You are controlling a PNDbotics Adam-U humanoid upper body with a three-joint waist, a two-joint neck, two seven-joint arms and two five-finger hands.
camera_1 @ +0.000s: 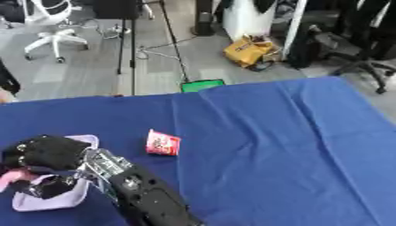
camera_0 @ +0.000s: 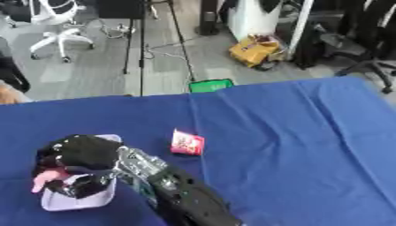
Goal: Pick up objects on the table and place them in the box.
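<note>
Now R hand (camera_0: 77, 154) over white box (camera_0: 77, 201), fingers curled round pink item (camera_0: 46, 178), red packet (camera_0: 187, 143) nearby

Black hand (camera_0: 77, 154), silver-jointed wrist, black forearm (camera_0: 197, 205)

Even, diffuse indoor light, moderately bright; no glare. Whole picture soft. Black robot hand (camera_0: 77, 154) blurred at its fingers. Faint shadow beside small red packet (camera_0: 187, 143), right of hand. Blue cloth-covered desk (camera_0: 309, 145) evenly lit, folds softly shaded.
</note>
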